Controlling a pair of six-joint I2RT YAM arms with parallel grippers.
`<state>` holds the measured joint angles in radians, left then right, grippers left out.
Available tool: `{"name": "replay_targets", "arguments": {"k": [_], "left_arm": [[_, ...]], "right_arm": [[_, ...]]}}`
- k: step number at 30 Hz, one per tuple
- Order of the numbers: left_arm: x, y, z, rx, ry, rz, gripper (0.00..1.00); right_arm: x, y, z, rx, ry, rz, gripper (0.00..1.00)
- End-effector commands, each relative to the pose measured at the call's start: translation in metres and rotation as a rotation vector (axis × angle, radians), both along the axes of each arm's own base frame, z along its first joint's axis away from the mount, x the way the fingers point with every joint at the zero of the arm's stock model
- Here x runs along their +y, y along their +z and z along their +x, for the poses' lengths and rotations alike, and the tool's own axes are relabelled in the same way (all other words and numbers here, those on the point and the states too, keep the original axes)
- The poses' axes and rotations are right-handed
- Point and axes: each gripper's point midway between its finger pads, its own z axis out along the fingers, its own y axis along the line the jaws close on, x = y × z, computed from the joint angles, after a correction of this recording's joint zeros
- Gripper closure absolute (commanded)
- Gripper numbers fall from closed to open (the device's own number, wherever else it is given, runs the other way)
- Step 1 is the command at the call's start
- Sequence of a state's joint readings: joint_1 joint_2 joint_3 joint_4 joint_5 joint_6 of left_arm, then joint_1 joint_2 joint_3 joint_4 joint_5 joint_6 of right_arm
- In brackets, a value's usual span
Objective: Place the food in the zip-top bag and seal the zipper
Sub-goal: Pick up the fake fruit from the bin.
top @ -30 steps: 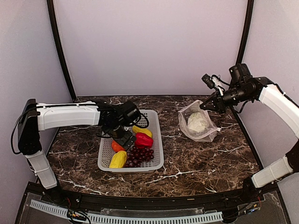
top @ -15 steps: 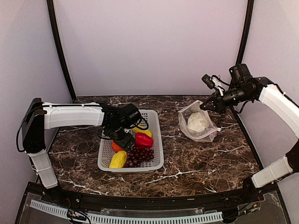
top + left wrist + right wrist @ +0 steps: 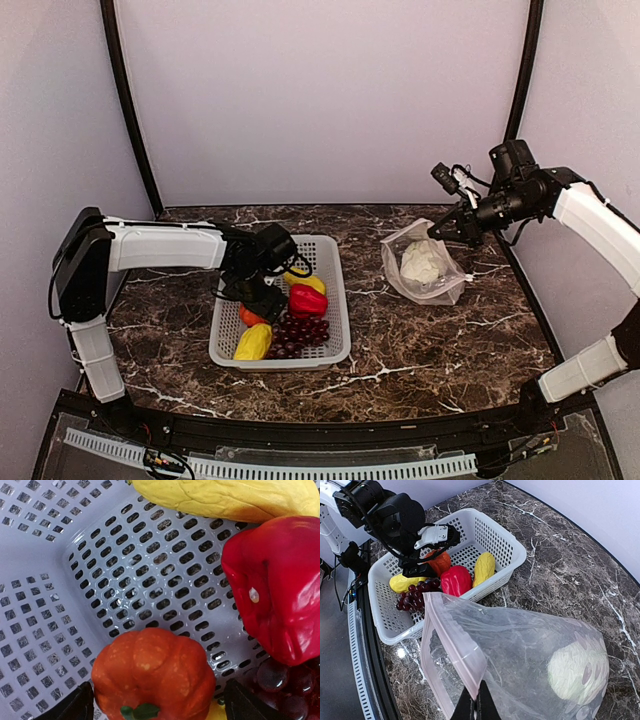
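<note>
Marble tabletop (image 3: 420, 345), dark with white veins, carries zip-top bag (image 3: 446, 289) between lilac walls (image 3: 320, 100).

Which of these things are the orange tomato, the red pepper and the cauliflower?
orange tomato (image 3: 152, 672): left wrist view, on its ribbed top.
red pepper (image 3: 277, 587): left wrist view, on its glossy side.
cauliflower (image 3: 577, 672): right wrist view, on its pale head.

Clear zip-top bag (image 3: 535, 645), mouth open, holds the cauliflower (image 3: 577, 670); tomato (image 3: 152, 672), pepper (image 3: 277, 587), grapes (image 3: 298, 335), 2 yellow pieces (image 3: 253, 342) lie in basket (image 3: 150, 570).
</note>
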<state>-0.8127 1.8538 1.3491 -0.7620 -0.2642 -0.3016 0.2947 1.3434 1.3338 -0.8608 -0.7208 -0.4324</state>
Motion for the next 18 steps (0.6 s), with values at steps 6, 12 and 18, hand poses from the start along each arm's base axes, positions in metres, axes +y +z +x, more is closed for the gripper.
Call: {"name": "replay_targets", "arguments": {"k": [6,12,18], "left_arm": [[0.003,-0.021,-0.009,0.066,0.029,-0.015,0.16],[0.003,-0.013,-0.012,0.071,0.029,-0.025,0.3],[0.01,0.022,-0.005,-0.009,0.037,-0.023,0.36]], "right_arm": [[0.002,0.003,-0.004,-0.008,0.014,0.013,1.0],[0.002,0.001,-0.001,-0.005,0.008,0.006,1.0],[0.002,0.002,0.001,-0.009,0.004,0.002,1.0]]}}
